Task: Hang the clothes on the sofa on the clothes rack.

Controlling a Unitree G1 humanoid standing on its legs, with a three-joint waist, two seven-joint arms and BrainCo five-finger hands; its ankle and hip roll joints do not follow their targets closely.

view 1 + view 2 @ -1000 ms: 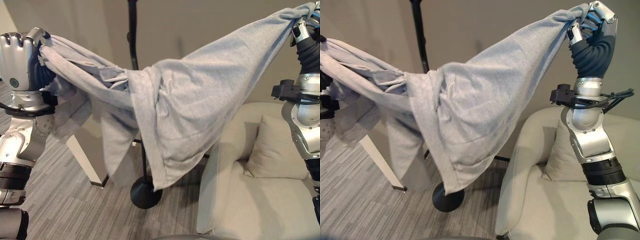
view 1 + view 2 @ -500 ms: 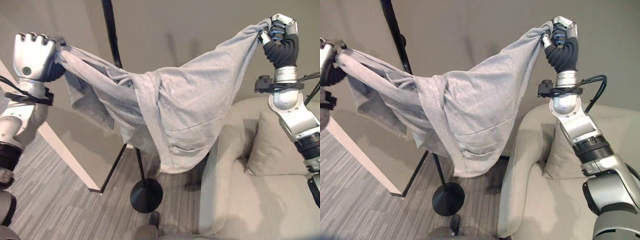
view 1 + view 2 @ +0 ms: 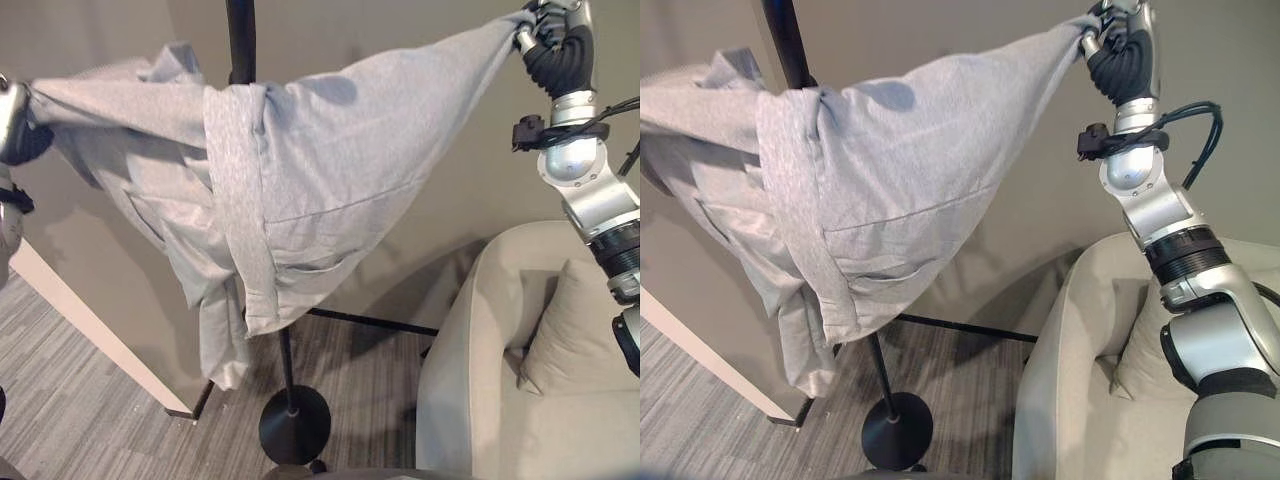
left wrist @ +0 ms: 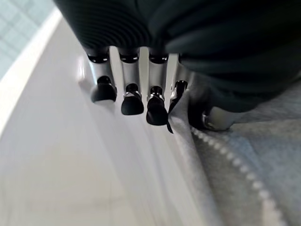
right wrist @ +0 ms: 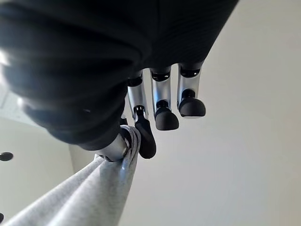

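I have the grey garment [image 3: 320,190] stretched high against the rack pole [image 3: 240,40], both hands pinching it: left hand [image 4: 141,101], right hand [image 3: 1120,40]. Release now and it may slide off, unhooked.

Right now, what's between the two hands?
Left eye view: the grey garment spans from left hand to right hand, draped in front of the black rack pole.

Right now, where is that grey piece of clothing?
The grey garment is held up in the air, stretched between the left hand and the raised right hand, in front of the black rack pole, left of the sofa.
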